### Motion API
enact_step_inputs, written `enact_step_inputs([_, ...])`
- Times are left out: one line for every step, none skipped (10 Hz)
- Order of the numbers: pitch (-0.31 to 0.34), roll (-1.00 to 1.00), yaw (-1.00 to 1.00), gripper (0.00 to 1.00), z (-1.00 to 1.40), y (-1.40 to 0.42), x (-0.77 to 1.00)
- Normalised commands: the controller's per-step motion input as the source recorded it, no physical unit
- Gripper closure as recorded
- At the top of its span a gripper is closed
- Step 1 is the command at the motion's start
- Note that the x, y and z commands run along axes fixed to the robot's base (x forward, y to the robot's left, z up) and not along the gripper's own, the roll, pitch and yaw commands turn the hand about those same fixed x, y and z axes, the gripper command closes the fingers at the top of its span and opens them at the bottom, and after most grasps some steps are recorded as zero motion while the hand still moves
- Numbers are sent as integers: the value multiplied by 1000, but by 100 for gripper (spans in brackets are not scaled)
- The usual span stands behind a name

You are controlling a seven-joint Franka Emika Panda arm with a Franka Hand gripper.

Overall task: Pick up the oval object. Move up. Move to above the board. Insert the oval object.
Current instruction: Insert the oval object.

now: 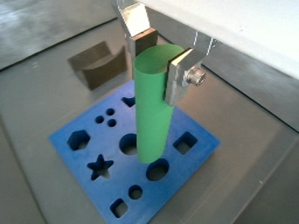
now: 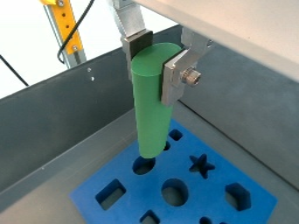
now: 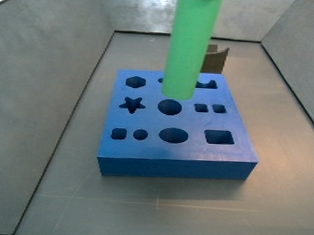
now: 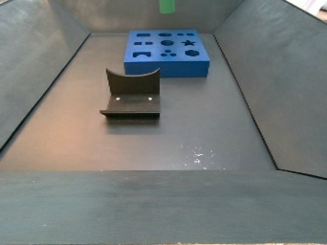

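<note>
While clamped upright on the slim bright green oval peg (image 2: 153, 101) for insertion, the gripper (image 2: 158, 54) hangs above the square blue holed board (image 2: 111, 171).

Grey metal floor (image 4: 192, 134), sloping grey walls (image 4: 38, 67), soft reflections

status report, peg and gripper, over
Gripper shut on green peg, upright above blue board. Tip near a hole, not seated. Brown block clear of path.
</note>
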Motion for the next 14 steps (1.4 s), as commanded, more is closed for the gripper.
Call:
enact_step_inputs([0,0,0,100,-46,0,0])
enact_step_inputs([-89,-24,0,100,-266,-97,71])
enact_step_inputs([-126,-9,0,100,-383,-166,89])
enact_step_inputs([-123,-6,0,100,-417,-157,126])
enact_step_inputs([-103,-1,0,100,-351,-109,94])
enact_step_inputs([-94,-9,0,100,-323,0,123])
enact_step_inputs([-43,0,17,100,-360,0,0])
enact_step_inputs([0,20,26,100,-317,0,-49])
enact_step_inputs([0,30,46,100,-217,0,-74])
enact_step_inputs([0,0,0,100,-29,0,0])
enact_step_inputs([0,0,0,100,-243,0,0])
enact_step_inputs([0,1,31,100,-280,0,3])
enact_step_inputs([0,7,63,100,-271,0,57])
enact_step_inputs([0,3,63,100,-254,0,74])
